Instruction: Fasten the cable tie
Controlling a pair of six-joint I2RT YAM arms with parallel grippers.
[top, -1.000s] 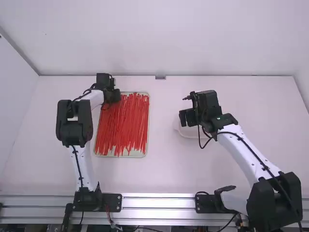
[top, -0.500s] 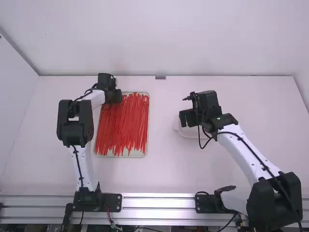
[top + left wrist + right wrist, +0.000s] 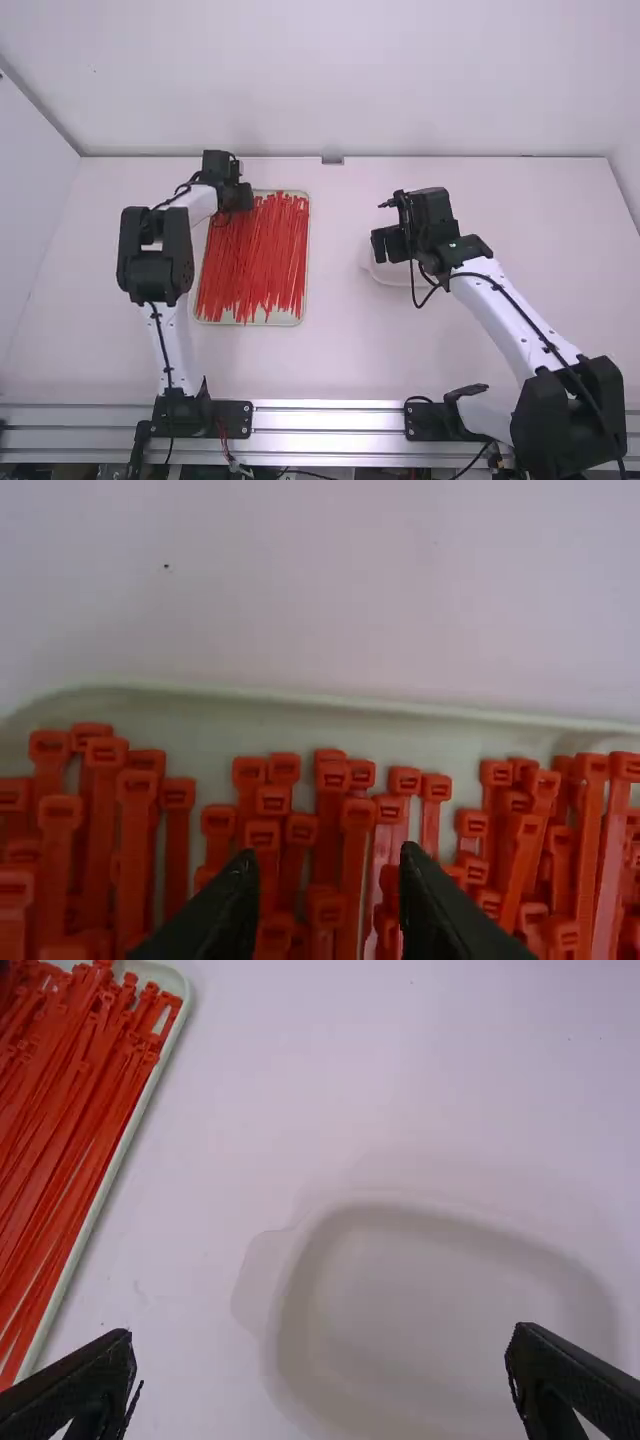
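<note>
Cable ties (image 3: 255,258), slim red plastic, in rounded pale tray (image 3: 300,720); left tool (image 3: 327,852), right tool (image 3: 320,1335) spread

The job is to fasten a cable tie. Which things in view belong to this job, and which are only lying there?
Belong to the job: red cable ties; their tray; left pincer, open over the tie heads; right pincer, open.
Only lying there, it seems: pale dish below the right pincer.
</note>
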